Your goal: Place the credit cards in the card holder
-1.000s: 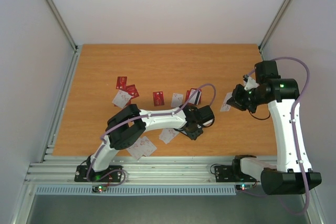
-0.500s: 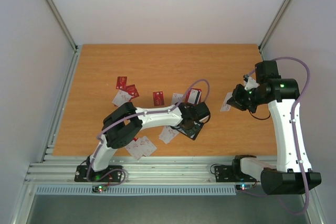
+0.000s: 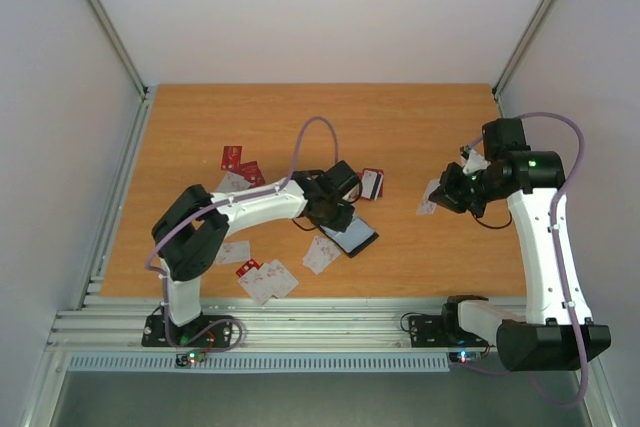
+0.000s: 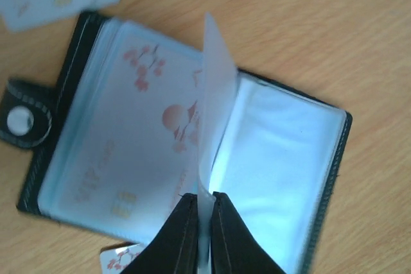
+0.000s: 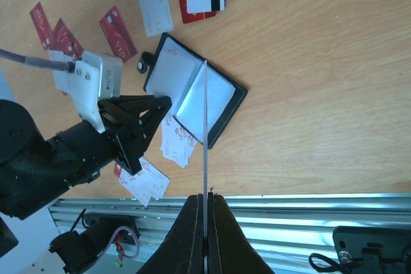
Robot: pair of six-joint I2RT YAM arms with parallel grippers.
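The black card holder (image 3: 356,238) lies open on the table, its pale clear sleeves up. In the left wrist view my left gripper (image 4: 204,196) is shut on one clear sleeve (image 4: 215,94) and holds it upright over the card holder (image 4: 321,178); a white card with red marks (image 4: 128,152) sits in the sleeve on the left. My right gripper (image 5: 205,196) is shut on a credit card (image 5: 205,158) seen edge-on, to the right of the card holder (image 5: 226,112) and well apart from it. In the top view this gripper (image 3: 447,193) hangs at the right.
Loose cards lie around the holder: red ones (image 3: 232,158) and a white one (image 3: 232,185) at the left, a striped one (image 3: 372,183) behind, white ones (image 3: 320,254) (image 3: 270,280) nearer the front. The aluminium rail (image 3: 330,327) runs along the near edge.
The left arm has drawn back to the left and its gripper has shut on a sleeve. The holder, covered by the gripper before, now shows open. The right arm has barely moved.
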